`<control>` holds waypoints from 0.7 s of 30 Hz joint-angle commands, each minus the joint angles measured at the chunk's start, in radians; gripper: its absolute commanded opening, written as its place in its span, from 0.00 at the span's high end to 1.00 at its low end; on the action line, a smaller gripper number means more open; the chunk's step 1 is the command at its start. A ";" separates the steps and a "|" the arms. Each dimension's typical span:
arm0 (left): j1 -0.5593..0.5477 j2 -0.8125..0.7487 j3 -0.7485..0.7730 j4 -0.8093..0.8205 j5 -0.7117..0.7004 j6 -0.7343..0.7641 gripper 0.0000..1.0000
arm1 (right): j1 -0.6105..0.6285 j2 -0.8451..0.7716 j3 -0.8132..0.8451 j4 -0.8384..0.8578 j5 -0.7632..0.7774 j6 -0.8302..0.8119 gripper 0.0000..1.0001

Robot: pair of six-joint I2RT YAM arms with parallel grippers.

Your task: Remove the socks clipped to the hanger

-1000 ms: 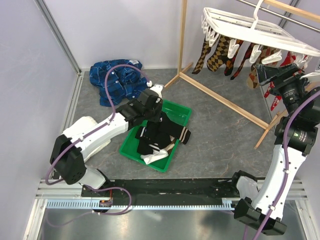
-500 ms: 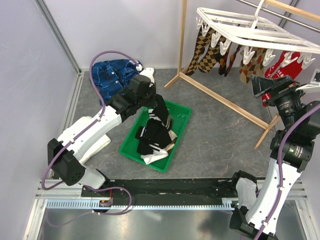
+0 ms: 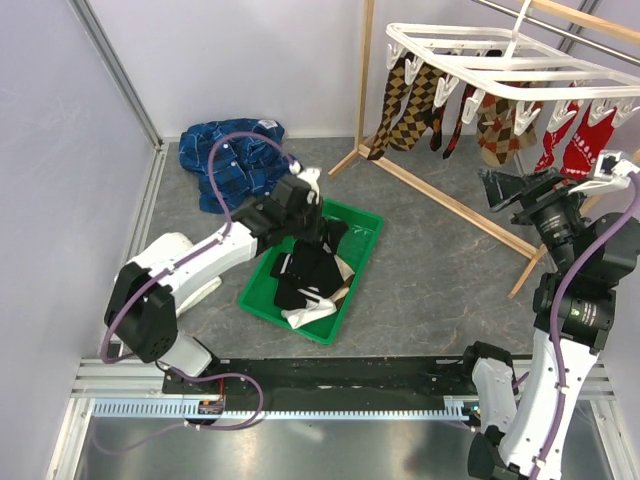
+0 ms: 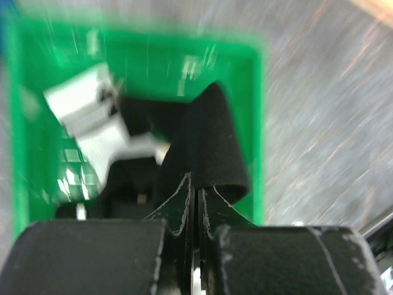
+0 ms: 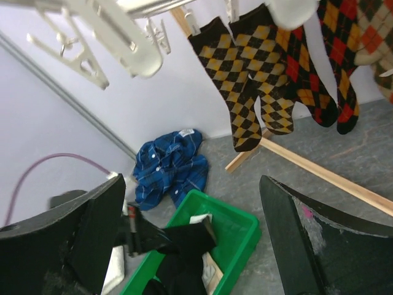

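While on hanger (image 5: 132,46), socks (image 5: 236,80) vertical, toes down.

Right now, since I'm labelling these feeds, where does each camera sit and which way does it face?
Top external: fixed above and behind the bases, looking down on the table and hanger; the left arm and right arm show.
Left wrist: on the left arm, aimed down into the green bin; its shut left end effector pinches a black sock.
Right wrist: on the right arm, facing the clipped argyle socks; the open right end effector frames the view.
Shared: all three show the green bin.
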 commanded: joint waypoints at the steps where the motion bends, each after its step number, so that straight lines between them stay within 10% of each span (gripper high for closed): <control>1: 0.000 0.020 -0.169 0.057 0.038 -0.119 0.98 | 0.075 -0.050 -0.032 0.009 0.034 -0.068 0.02; 11: 0.000 -0.117 -0.229 -0.009 -0.003 -0.124 0.51 | 0.135 -0.021 0.017 -0.112 0.002 -0.126 0.02; 14: 0.000 -0.222 -0.212 -0.030 -0.002 -0.096 0.04 | 0.164 -0.023 0.008 -0.127 -0.035 -0.119 0.02; 21: 0.000 -0.408 -0.107 -0.066 0.228 0.057 0.01 | 0.256 -0.050 -0.050 -0.186 -0.040 -0.188 0.02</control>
